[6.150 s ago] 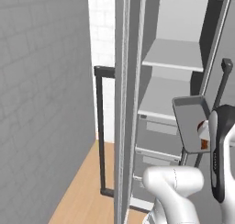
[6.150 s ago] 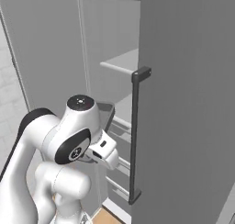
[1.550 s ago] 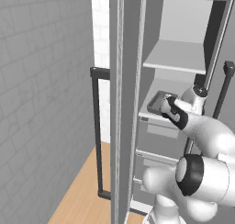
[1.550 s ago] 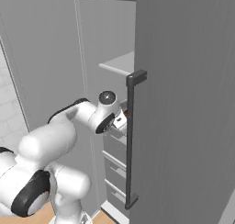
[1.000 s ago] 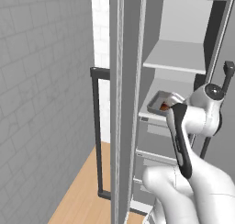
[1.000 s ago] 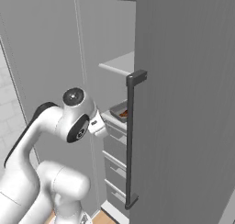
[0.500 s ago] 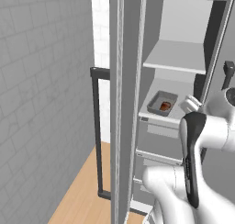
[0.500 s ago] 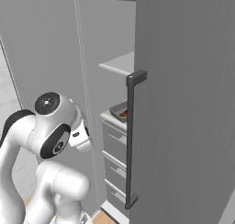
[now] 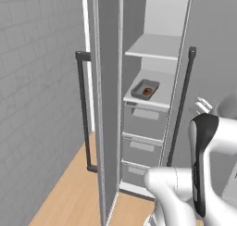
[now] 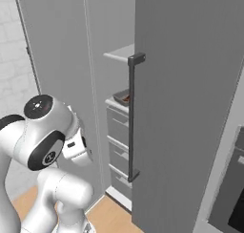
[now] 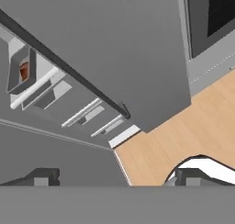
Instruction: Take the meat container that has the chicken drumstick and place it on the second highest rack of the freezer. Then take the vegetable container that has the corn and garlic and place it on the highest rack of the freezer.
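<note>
Left base view shows the freezer (image 9: 152,104) standing open, the left door swung out, with its pale shelves and grey drawers exposed. The meat container (image 9: 145,89), a shallow grey tray, sits on the second highest rack (image 9: 159,99), toward the left front of that board, and the chicken drumstick (image 9: 147,91) lies inside it as a small reddish-brown lump. The highest rack (image 9: 155,47) is at twelve o'clock from the tray, a bare pale board. Below the tray are the grey drawers (image 9: 142,128), stacked one under another. A long dark handle (image 9: 83,109) runs down the left door, at about nine o'clock from the tray, and a second dark bar handle (image 9: 181,104) runs down the right door at about three o'clock.

From the right base camera, the tray (image 10: 122,97) peeks out just left of the door's handle (image 10: 132,117), again on its shelf above the drawers.

In the hand camera, the gripper (image 11: 117,177) has its two dark fingertips (image 11: 42,176) spread wide apart at the bottom of the picture, with nothing between them. It is well apart from the freezer, looking at the wooden floor (image 11: 183,126) and the door; the container with the drumstick (image 11: 24,71) shows far off at ten o'clock.
</note>
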